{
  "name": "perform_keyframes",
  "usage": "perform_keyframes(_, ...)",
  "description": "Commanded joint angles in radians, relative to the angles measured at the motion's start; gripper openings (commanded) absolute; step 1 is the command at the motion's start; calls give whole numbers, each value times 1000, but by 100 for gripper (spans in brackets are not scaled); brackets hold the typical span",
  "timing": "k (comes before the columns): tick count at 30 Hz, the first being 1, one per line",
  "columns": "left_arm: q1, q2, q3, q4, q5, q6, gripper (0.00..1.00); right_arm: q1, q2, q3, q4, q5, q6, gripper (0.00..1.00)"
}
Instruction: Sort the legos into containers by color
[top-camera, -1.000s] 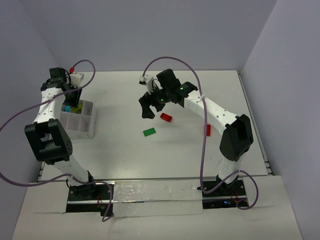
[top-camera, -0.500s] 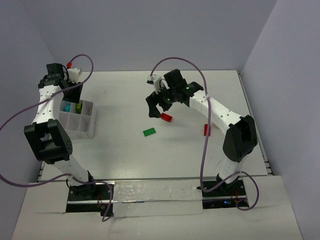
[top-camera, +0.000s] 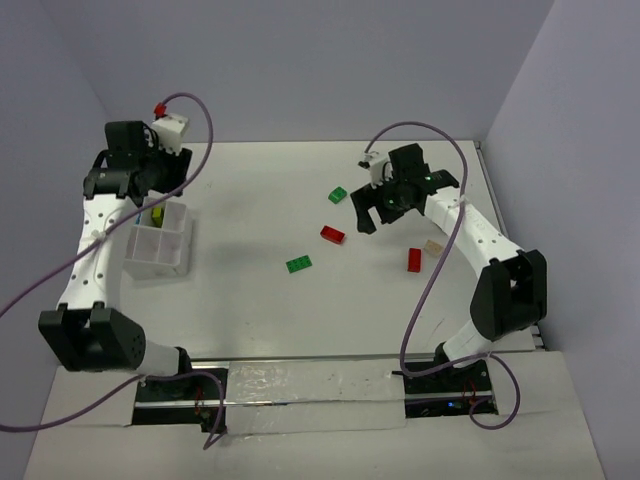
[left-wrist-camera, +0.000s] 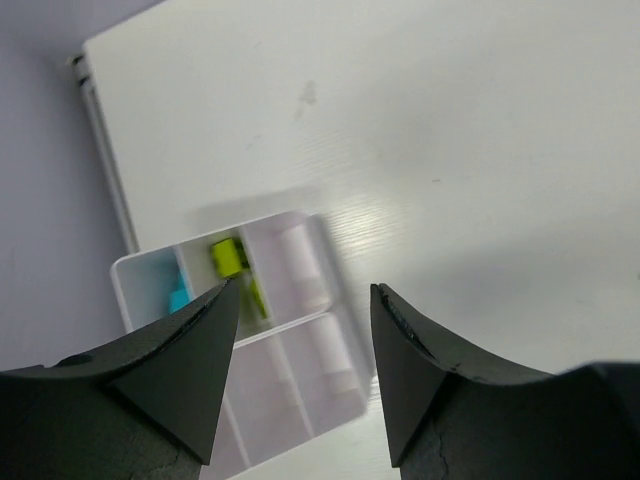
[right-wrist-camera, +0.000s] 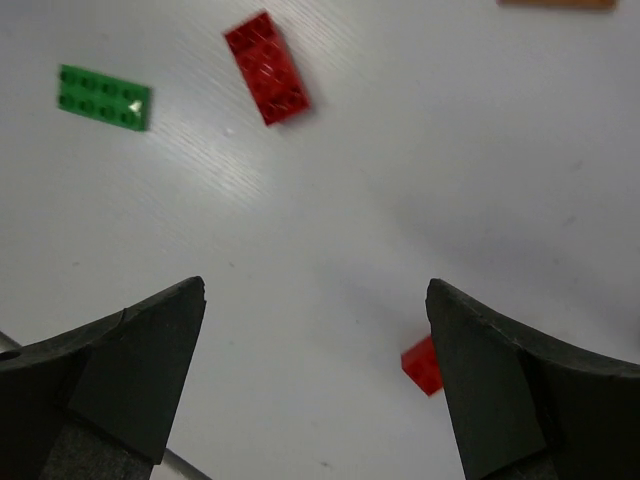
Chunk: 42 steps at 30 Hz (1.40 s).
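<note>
The container (top-camera: 160, 250) is a translucent white box with a grid of compartments, at the table's left. A yellow-green lego (left-wrist-camera: 228, 256) and a blue lego (left-wrist-camera: 180, 297) lie in its compartments (left-wrist-camera: 300, 330). My left gripper (left-wrist-camera: 303, 286) hangs open above the box, empty; it also shows in the top view (top-camera: 152, 178). My right gripper (top-camera: 366, 212) is open and empty over the table's right half. Below it lie a flat green lego (right-wrist-camera: 104, 97), a red lego (right-wrist-camera: 266, 67) and another red lego (right-wrist-camera: 422, 364) beside the right fingertip.
More loose bricks lie on the table: a green one (top-camera: 338, 196), a red one (top-camera: 332, 234), a flat green one (top-camera: 298, 264), an upright-lying red one (top-camera: 414, 260) and a tan one (top-camera: 433, 245). Walls close in behind and on both sides.
My left gripper has risen out of the container and opened wider. My right gripper has swung right, away from the red brick, uncovering a green brick behind it.
</note>
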Motion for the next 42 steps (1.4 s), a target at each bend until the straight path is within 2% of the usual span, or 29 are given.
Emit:
perform_keyframes(1,-73,-71,-91,103,-35,-67,64,-72,-61,-51,-69,106,14,95)
perform_keyframes(8,-94,-116,-127,167,-94,-115,63,-111,-81,-221,-85,249,99,91)
perform_keyframes(19,-94,-152,-144,214,-104,-153,63,-176,14,-262,-46,315,222,80)
perform_keyframes(24,-94,-149,-136,230,-136,-180,63,-186,67,-273,-15,287,269,77)
perform_keyframes(36,-94,-170,-150,270,-143,-188,64,-191,135,-323,97,352,310,73)
perform_keyframes(40,-94,-160,-151,267,-130,-192,64,-192,178,-309,109,338,318,64)
perform_keyframes(41,-94,-158,-151,264,-124,-196,64,-192,185,-307,111,332,319,58)
perform_keyframes(42,-94,-155,-149,260,-119,-200,63,-190,189,-305,113,322,317,47)
